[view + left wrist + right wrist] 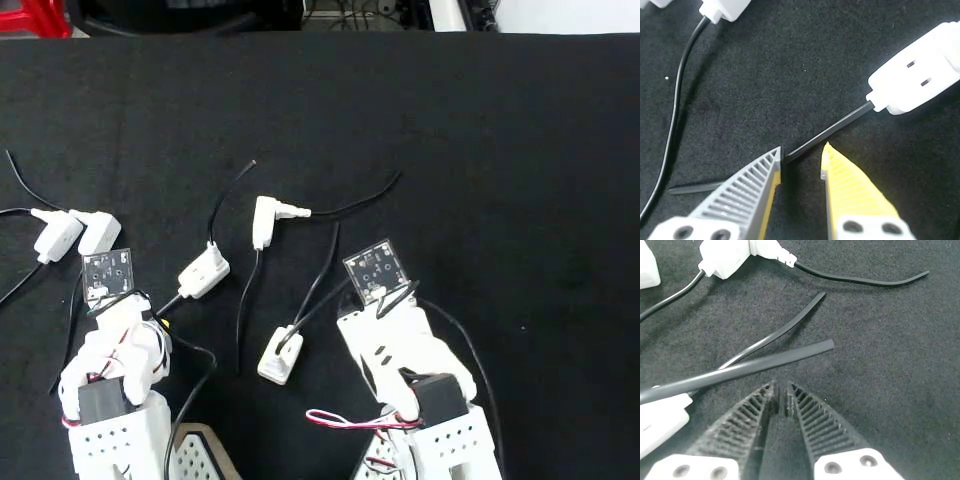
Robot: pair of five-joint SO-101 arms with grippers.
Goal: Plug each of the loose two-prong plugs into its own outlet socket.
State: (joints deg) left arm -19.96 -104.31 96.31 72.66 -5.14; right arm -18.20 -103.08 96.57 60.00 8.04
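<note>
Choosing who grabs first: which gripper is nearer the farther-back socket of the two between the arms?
Left. The left gripper is at the socket's cord, just in front of it; the right gripper lies farther off, beside another cord.

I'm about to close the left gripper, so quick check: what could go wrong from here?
1. The left gripper is open over the thin black cord, not the white two-slot outlet socket; closing here could drag or twist the socket.
2. The right gripper, shut, sits at a loose black cord end; advancing may push or snag it.
</note>
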